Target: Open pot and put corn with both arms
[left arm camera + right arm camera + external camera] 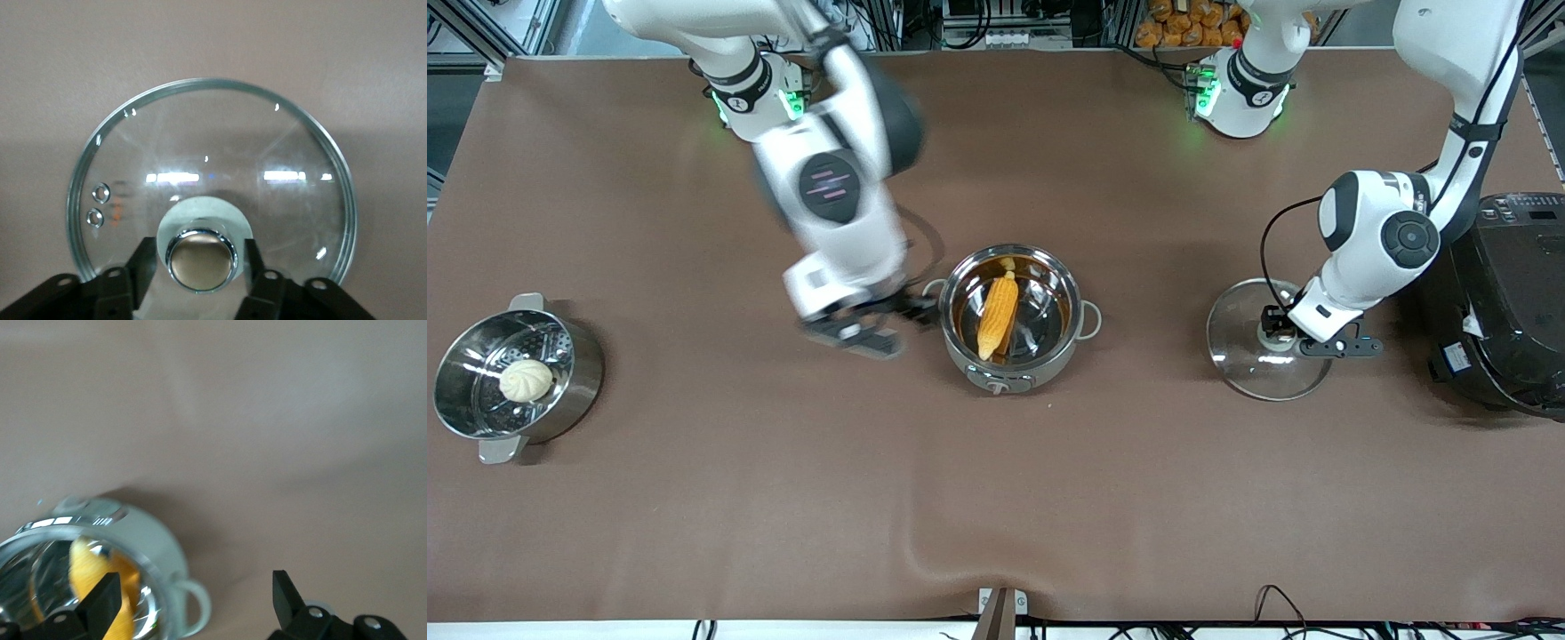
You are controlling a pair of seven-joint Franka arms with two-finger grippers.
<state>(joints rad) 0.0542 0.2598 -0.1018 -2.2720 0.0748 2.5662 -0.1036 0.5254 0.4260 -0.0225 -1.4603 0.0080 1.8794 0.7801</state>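
Corn (998, 315) lies inside the open pot (1016, 369) at centre frame of the front view, pale stub toward the top, tapered end toward the knob side. My right gripper (863, 324) hangs over the table just beside the pot's loop handle, on the side toward the steamer pot (574, 378) (lower left of frame, white bun (526, 380) in it). My left gripper (1279, 331) sits at the knob of the glass lid (1249, 364), which rests flat on the table at right of centre, well apart from the pot. The black rice cooker (1512, 302) stands at the right edge.

Left wrist view: the lid (213, 167) fills the frame, its chrome knob (201, 260) low at centre. The black fingers (141, 267) stand on either side of the knob with gaps showing, so not clamped on it; I log them as released.

Right wrist view: the pot (143, 540) shows in the lower left corner with the corn (93, 577) in it. The fingers (105, 600) are spread wide, nothing between them (only the pot's rim, loop handle and tablecloth well below).
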